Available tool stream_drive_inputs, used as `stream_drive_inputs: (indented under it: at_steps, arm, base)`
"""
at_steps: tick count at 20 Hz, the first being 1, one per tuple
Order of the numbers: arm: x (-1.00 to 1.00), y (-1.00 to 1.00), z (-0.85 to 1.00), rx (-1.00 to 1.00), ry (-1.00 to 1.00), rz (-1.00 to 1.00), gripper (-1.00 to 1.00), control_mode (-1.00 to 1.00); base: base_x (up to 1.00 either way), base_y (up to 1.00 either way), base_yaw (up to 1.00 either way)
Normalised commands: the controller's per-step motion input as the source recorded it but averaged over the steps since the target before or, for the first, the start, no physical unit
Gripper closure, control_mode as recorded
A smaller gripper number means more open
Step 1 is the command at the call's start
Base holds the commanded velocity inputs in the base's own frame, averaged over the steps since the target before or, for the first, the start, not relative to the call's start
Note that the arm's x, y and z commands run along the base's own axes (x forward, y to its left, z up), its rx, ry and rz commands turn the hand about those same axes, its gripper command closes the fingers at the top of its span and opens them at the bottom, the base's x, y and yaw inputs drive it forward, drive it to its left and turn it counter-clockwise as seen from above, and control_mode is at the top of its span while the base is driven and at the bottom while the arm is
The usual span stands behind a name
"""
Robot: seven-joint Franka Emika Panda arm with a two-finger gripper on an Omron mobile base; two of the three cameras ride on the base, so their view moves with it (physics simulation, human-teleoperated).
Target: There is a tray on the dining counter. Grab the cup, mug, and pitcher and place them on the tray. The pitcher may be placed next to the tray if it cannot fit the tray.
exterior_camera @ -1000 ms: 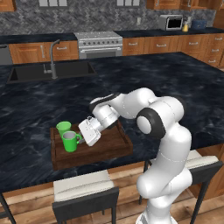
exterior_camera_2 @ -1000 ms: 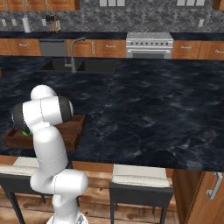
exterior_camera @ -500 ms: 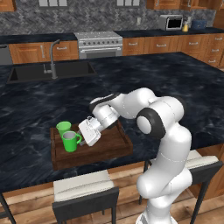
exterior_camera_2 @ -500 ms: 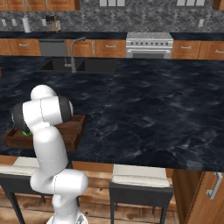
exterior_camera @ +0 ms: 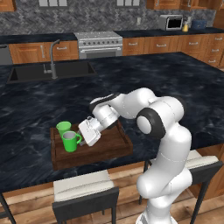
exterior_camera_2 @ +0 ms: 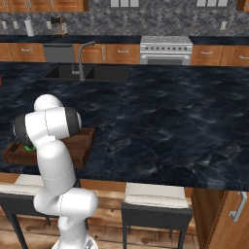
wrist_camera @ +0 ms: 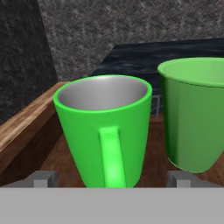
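The mug [wrist_camera: 105,131] stands upright on the tray [exterior_camera: 109,146], its loop handle turned straight toward the hand camera, pale inside showing. In the hand view the two fingers [wrist_camera: 43,178] stand spread wide, one tip on each side of the mug's base and clear of its wall, so nothing is gripped. In the left base view the gripper [exterior_camera: 85,133] sits just beside the mug [exterior_camera: 70,141], low over the tray floor, with the white arm reaching down to it from the lower right.

The cup [wrist_camera: 194,113], a handleless green tumbler narrowing to its base, stands upright just beside the mug in the hand view; whether the two touch is hard to judge from that angle, though a thin gap seems to run between them. From the left base view the cup [exterior_camera: 63,127] is behind the mug, toward the tray's far left corner. Both sit at the left end of the tray, and the rest of its brown floor lies bare.

The tray rests near the front edge of the dining counter [exterior_camera: 175,83], a black veined tabletop. In the right base view the arm covers most of the tray [exterior_camera_2: 80,146]. Farther back on the tabletop are the sink [exterior_camera: 48,72] and the faucet [exterior_camera: 53,57], well apart from the tray. Two stools [exterior_camera: 85,192] stand below the front edge.
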Motion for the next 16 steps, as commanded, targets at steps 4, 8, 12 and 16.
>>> stream_drive_inputs:
  at_steps: [4,8,12,16]
  arm:
    - [0.0,-0.06,0.11,0.0,0.01,0.0,-1.0,-1.0]
    - [-0.2,-0.23,0.22,0.0,0.0,0.0,-1.0,-1.0]
    - [-0.26,-0.22,0.35,0.0,0.0,0.0,-1.0,-1.0]
    - [-0.14,-0.18,0.57,0.0,0.04,-0.07,-1.0,-1.0]
  base:
    - [0.0,0.0,0.0]
    - [0.0,0.0,0.0]
    - [0.0,0.0,0.0]
    - [0.0,0.0,0.0]
